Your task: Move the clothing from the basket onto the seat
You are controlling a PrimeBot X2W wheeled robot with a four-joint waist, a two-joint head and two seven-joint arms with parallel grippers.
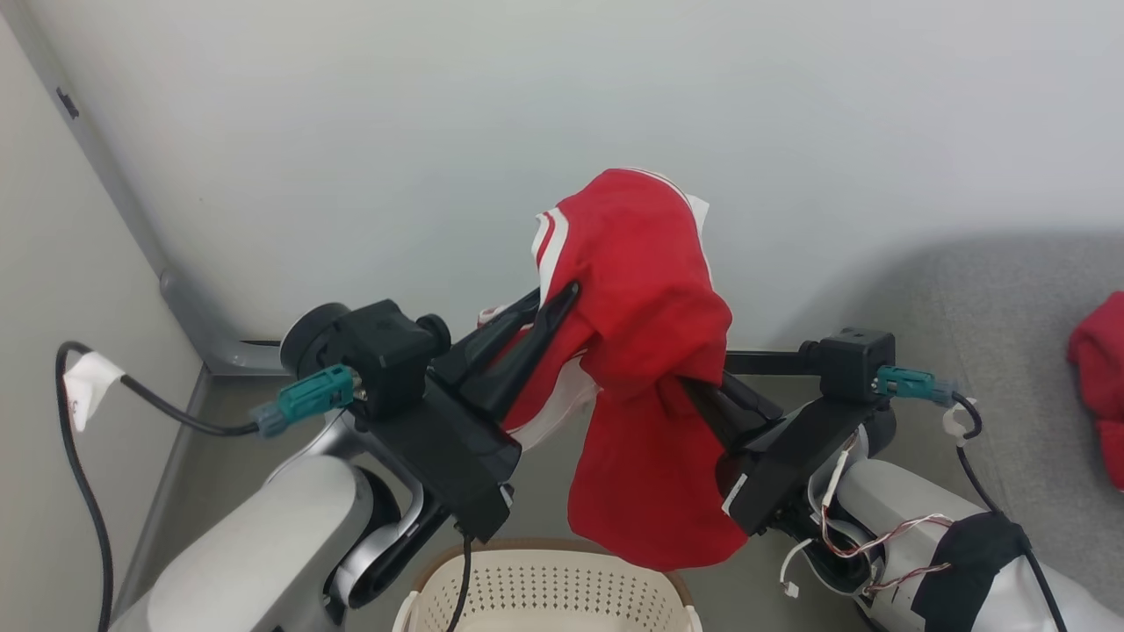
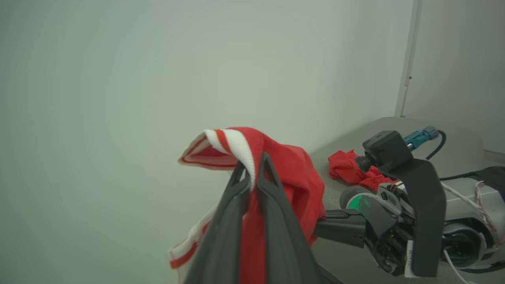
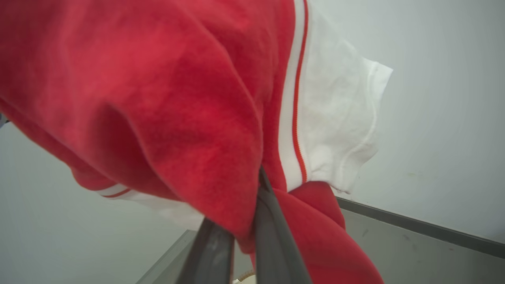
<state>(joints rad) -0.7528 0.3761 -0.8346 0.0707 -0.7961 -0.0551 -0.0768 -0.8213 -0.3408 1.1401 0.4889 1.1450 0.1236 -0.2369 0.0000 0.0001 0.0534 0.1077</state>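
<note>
Head view: right hand (image 1: 716,402) under clothing (image 1: 645,290)

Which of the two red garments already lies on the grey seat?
The crumpled garment at the head view's right edge: it rests on the seat, while the other garment hangs in mid-air.

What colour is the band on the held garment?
The garment has a white band with a thin red stripe; clearest in the right wrist view.
</note>
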